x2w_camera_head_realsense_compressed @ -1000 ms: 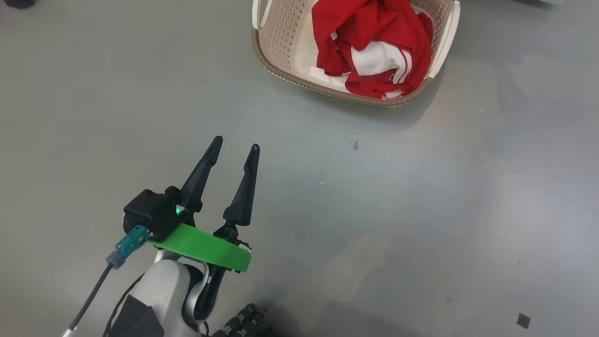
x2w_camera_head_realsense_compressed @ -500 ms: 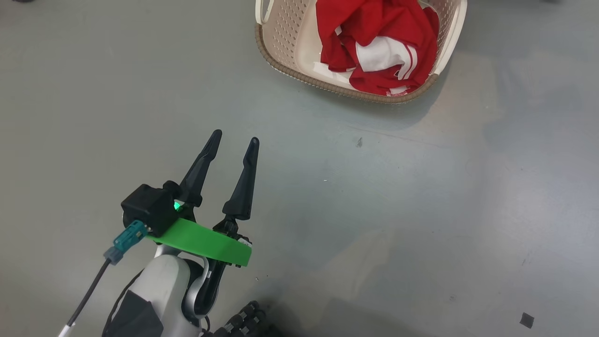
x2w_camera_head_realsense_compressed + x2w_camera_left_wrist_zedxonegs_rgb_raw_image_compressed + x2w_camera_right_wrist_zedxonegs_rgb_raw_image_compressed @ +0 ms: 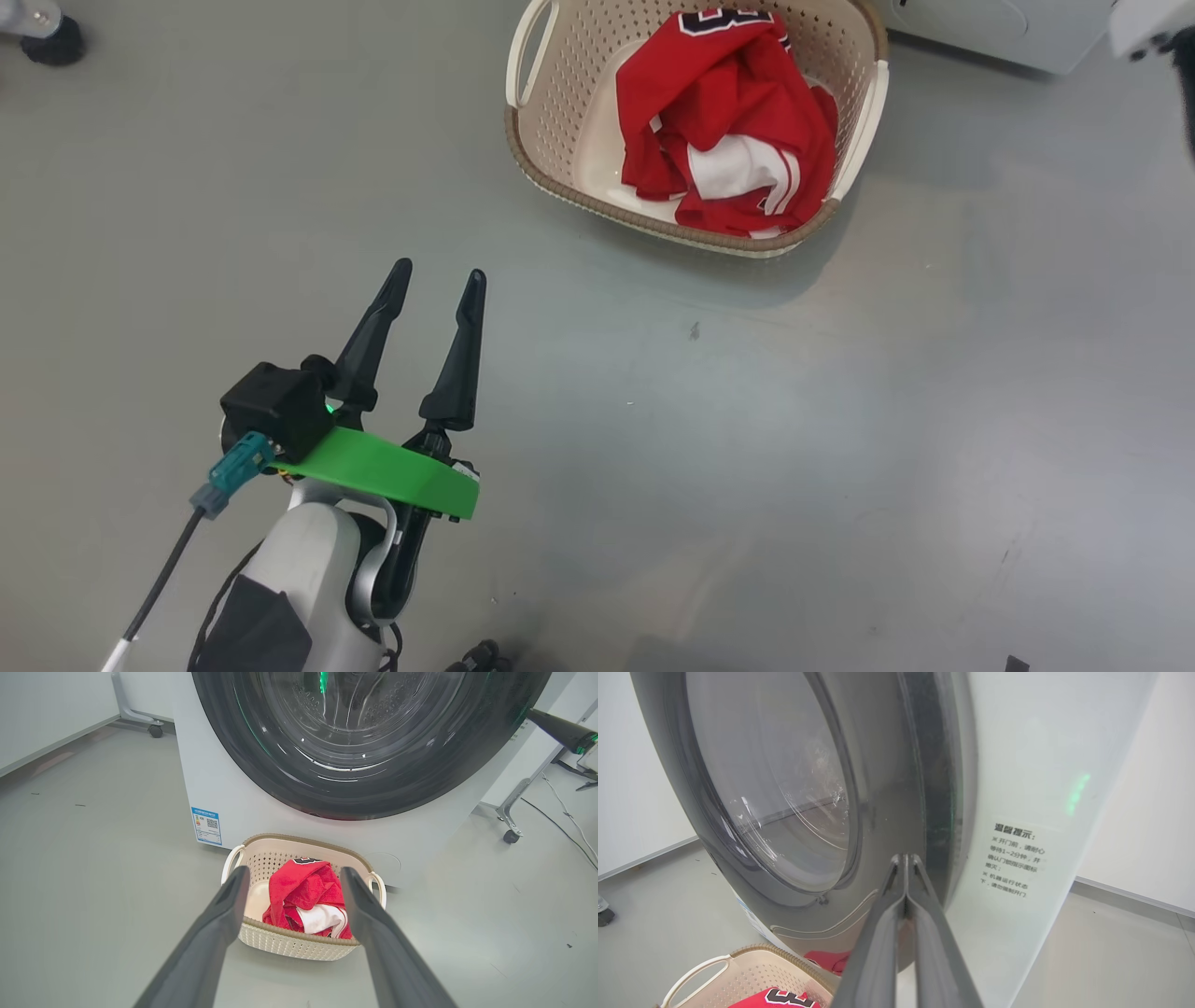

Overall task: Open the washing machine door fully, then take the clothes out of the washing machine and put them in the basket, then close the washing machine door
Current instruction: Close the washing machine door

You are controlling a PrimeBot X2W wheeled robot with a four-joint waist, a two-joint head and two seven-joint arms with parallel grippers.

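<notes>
**A:** What is the left gripper (image 3: 439, 271) doing?

**B:** It is released. Its two long, dark, tapering fingers (image 3: 212, 933) stand spread in a V over the floor (image 3: 187, 187), which is smooth, grey and faintly scuffed. Nothing is between them. A bright green plastic band (image 3: 383, 471) rings the wrist behind them.

**A:** And ahead of it?

**B:** The basket (image 3: 560, 191) sits beyond the fingertips and off to their right. It is cream plastic, a rounded rectangle with walls punched in rows of small holes. It has a brown woven-look rim and a loop handle at each end. The clothes (image 3: 728, 121) lie crumpled inside it: bright red cloth with a white panel, striped trim and dark lettering on the top fold.

**A:** Farther on?

**B:** Just behind the basket stands the washing machine (image 3: 210, 779). Its front is flat and white, with a small blue label (image 3: 206, 826) low down, left of the gripper's line. The washing machine door (image 3: 261, 765) is a wide glossy black ring around bulging clear glass, and dimpled steel shows through it. The door is closed against the machine's front. Whether it is latched I cannot tell.

**A:** The right gripper (image 3: 906, 858)?

**B:** It is clenched, with the fingers pressed flat together into one narrow wedge, holding nothing. Its tips sit at the door's outer edge, with the glass bowl to their left. To their right is the white panel with a printed sticker (image 3: 1015, 861). Whether the tips touch the rim I cannot tell.
</notes>
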